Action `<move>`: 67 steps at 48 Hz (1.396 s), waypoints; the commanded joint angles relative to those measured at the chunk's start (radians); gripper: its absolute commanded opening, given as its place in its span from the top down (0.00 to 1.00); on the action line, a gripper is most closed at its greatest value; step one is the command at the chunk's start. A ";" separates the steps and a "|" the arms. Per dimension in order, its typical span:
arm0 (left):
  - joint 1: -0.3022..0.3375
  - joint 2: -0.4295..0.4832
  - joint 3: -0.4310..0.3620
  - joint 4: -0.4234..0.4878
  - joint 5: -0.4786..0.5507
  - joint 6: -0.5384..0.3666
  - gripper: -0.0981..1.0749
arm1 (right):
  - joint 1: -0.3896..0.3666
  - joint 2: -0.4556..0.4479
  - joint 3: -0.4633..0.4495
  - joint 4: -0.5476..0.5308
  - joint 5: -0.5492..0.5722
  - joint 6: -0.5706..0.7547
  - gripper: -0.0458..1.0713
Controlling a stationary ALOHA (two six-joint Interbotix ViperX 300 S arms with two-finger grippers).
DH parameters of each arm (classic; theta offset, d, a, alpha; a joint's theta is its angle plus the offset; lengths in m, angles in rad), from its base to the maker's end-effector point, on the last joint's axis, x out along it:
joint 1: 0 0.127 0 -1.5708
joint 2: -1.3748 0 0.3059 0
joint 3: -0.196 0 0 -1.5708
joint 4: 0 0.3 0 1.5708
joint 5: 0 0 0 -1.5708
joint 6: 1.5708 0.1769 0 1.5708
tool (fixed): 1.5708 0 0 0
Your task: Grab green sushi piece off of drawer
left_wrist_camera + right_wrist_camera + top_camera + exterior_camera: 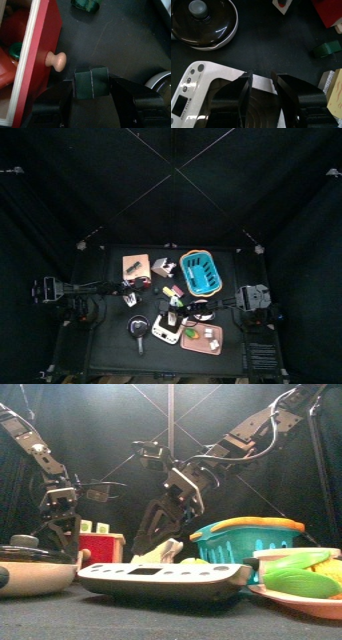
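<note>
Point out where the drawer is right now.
In the top view the drawer sits at the table's back left, to the left of the blue basket; the front view shows it behind the frying pan.

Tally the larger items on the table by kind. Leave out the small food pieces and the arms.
Drawer: 1
Blue basket: 1
Black pan: 1
White kitchen scale: 1
Pink board: 1
Total: 5
</note>
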 commanded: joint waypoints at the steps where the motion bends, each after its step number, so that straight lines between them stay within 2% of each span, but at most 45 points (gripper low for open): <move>1: -0.002 -0.011 -0.006 0.000 -0.005 0.002 0.44 | 0.003 -0.046 -0.011 0.003 0.000 0.000 0.29; 5: -0.014 -0.011 -0.006 0.000 0.002 0.003 0.44 | 0.008 -0.046 -0.011 0.003 0.000 -0.002 0.29; 22: -0.137 -0.011 0.028 0.014 0.038 0.000 0.42 | 0.014 -0.049 -0.008 -0.002 0.009 -0.002 0.29; 32: -0.138 -0.015 0.051 0.005 0.021 -0.017 0.40 | 0.017 -0.048 -0.008 -0.002 0.009 -0.002 0.29; 43: -0.144 -0.032 0.046 0.003 0.020 -0.023 0.26 | 0.020 -0.049 -0.005 -0.003 0.011 -0.002 0.29; 52: -0.143 -0.084 0.052 0.000 0.018 -0.023 0.16 | 0.020 -0.049 -0.008 -0.003 0.009 -0.002 0.29; 67: -0.124 -0.152 0.091 0.000 0.009 -0.023 0.13 | 0.020 -0.049 -0.009 -0.002 0.009 -0.002 0.29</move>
